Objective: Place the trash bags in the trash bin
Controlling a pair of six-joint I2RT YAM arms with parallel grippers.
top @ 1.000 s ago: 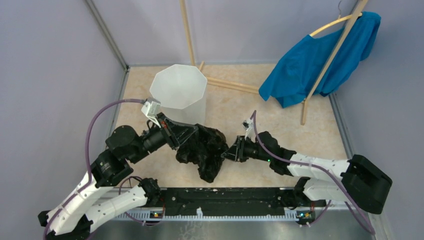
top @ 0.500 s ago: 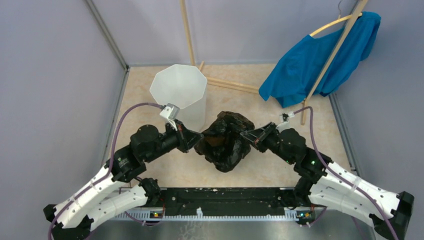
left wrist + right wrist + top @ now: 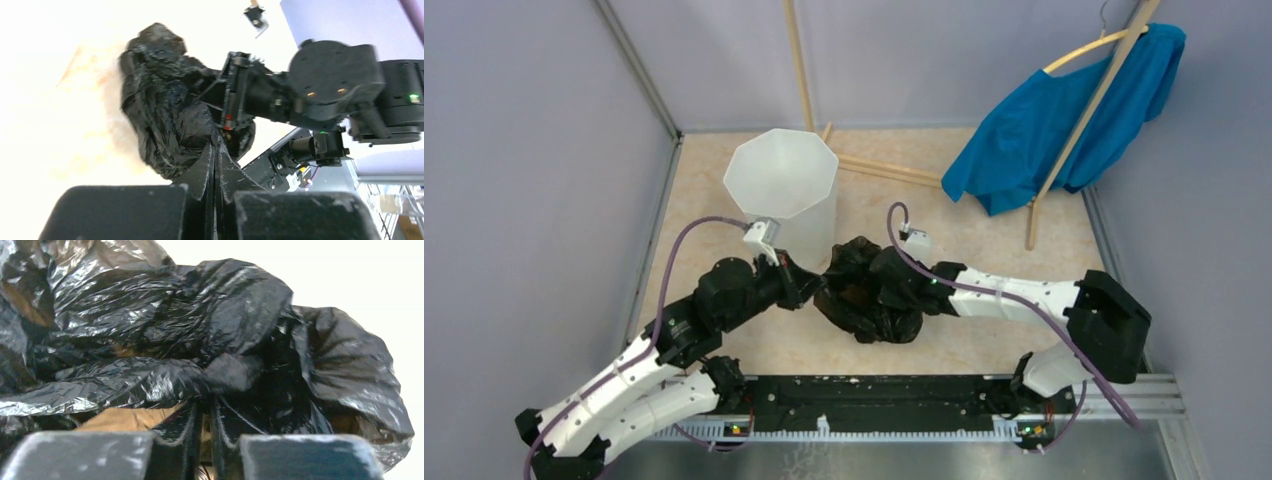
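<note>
A crumpled glossy black trash bag (image 3: 864, 295) hangs between my two grippers, just in front and to the right of the white octagonal trash bin (image 3: 781, 180), which stands upright and open. My left gripper (image 3: 821, 290) is shut on the bag's left side; in the left wrist view its jaws (image 3: 216, 147) are pressed together on black film (image 3: 160, 110). My right gripper (image 3: 900, 286) is pushed into the bag's right side, its tips hidden in the folds. In the right wrist view the jaws (image 3: 205, 407) are almost closed on plastic (image 3: 175, 330).
A blue garment (image 3: 1064, 115) hangs on a wooden rack (image 3: 1064, 150) at the back right. A wooden pole (image 3: 798, 60) rises behind the bin. Purple walls close in left, back and right. A black rail (image 3: 874, 395) runs along the near edge.
The bag has been lowered toward the floor. My right arm has swung in from the right and stretched across low, with its gripper now buried in the bag.
</note>
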